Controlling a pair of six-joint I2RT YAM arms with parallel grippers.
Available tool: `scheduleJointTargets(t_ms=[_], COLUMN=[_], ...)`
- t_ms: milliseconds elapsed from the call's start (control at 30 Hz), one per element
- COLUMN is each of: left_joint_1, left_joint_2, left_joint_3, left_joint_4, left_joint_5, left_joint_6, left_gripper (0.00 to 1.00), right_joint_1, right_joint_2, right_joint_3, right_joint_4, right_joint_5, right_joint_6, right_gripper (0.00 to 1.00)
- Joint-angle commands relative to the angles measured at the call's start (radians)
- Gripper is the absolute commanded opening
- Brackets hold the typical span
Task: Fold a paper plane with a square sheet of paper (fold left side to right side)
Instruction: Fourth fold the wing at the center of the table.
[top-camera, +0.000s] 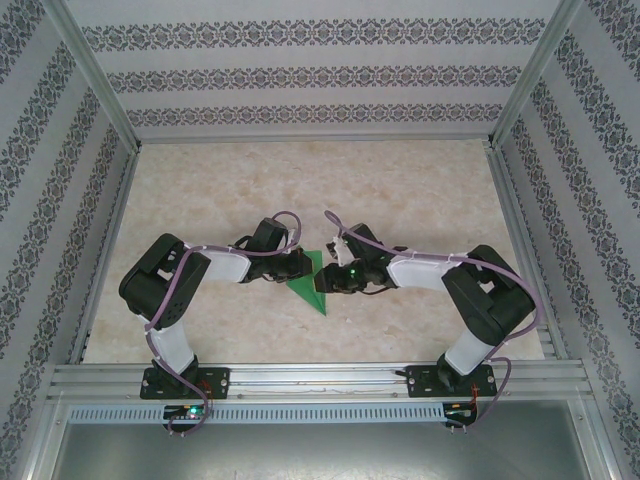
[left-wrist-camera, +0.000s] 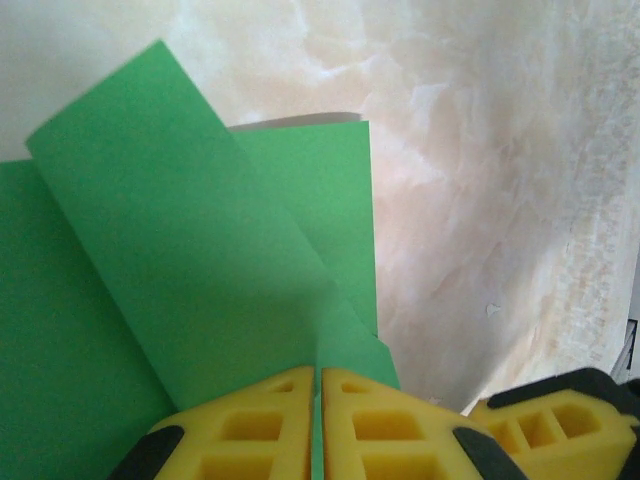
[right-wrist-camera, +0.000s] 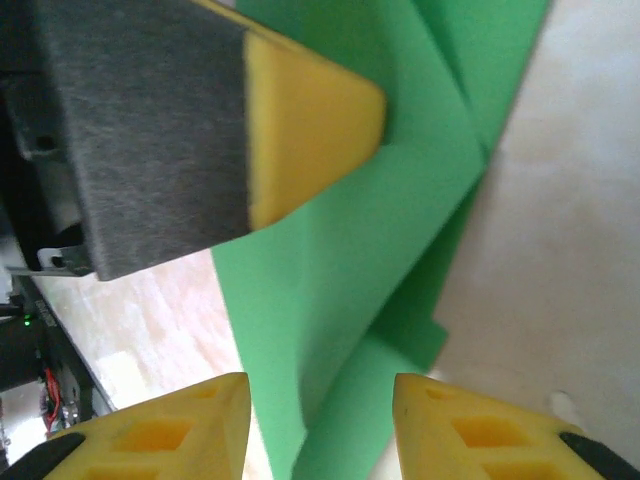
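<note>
I see the folded green paper (top-camera: 312, 283) on the tabletop (top-camera: 420, 190) between both arms, its long axis running from the far side toward me. The left jaws are clenched on its left side. The right jaws stand released, astride its right edge.

Creases unreadable, edges cropped
From above, the folded green paper (top-camera: 310, 290) is too small to show creases; at the left pincer (left-wrist-camera: 317, 385) it runs off-frame leftward.
</note>
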Motion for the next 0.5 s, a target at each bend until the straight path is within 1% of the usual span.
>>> scheduleJointTargets(t_ms=[0, 233, 467], left_joint_1=[0.008, 0.008, 0.008], left_joint_2=[0.019, 0.018, 0.017], left_joint_3=[-0.041, -0.042, -0.043], left_joint_4=[-0.093, -0.091, -0.086], left_joint_5=[-0.074, -0.075, -0.077], left_joint_6=[0.000, 0.000, -0.001], left_gripper=[0.11, 0.11, 0.11], right_joint_1=[0.016, 0.040, 0.046], right_joint_2=[0.026, 0.071, 0.095], right_joint_3=[0.000, 0.031, 0.040], right_joint_4=[0.032, 0.038, 0.047], right_joint_5=[-0.017, -0.008, -0.015], right_joint_6=[0.019, 0.026, 0.027], right_gripper=[0.41, 0.39, 0.33])
